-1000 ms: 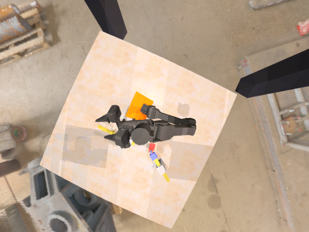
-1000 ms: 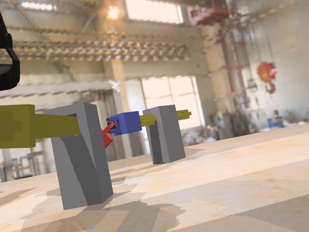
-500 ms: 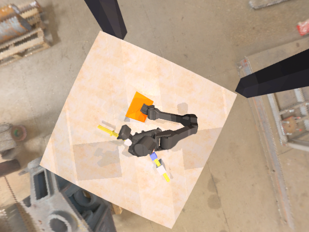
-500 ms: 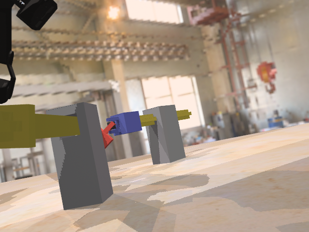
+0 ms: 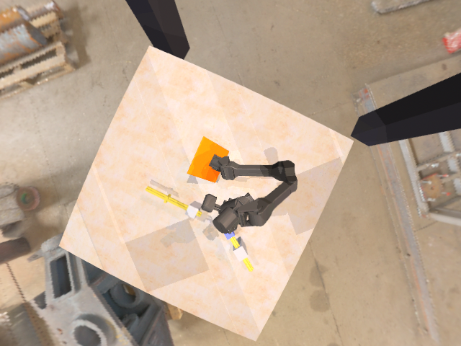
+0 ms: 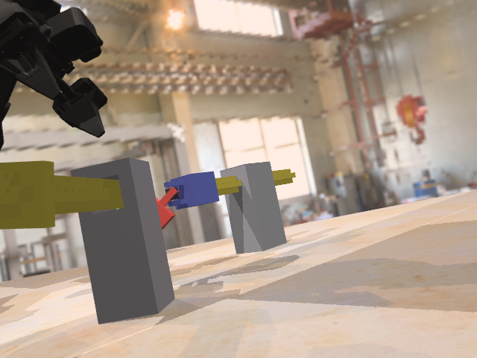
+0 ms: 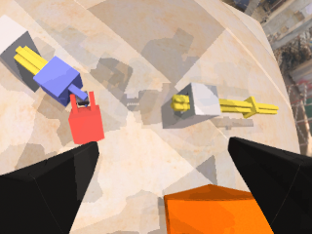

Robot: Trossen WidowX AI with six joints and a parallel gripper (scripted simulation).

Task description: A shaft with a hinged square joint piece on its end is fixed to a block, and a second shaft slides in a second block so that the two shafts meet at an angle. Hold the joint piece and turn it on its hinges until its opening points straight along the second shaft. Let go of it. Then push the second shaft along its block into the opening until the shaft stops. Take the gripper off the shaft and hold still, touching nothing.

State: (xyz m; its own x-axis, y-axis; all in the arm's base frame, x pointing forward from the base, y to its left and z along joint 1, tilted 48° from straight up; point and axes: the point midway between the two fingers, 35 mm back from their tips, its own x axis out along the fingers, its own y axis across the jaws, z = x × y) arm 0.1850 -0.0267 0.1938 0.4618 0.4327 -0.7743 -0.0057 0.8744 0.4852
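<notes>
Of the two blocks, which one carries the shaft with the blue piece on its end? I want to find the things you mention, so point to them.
The block [image 5: 240, 253] [image 6: 256, 208] [image 7: 14, 41] farther from the orange plate; the other's shaft has a yellow collar instead.

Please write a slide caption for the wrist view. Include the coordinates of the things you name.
Open black claw [image 7: 164, 146] above a red forked joint piece [image 7: 87, 125] hinged to a blue block-shaped piece [image 7: 58, 78].
</notes>
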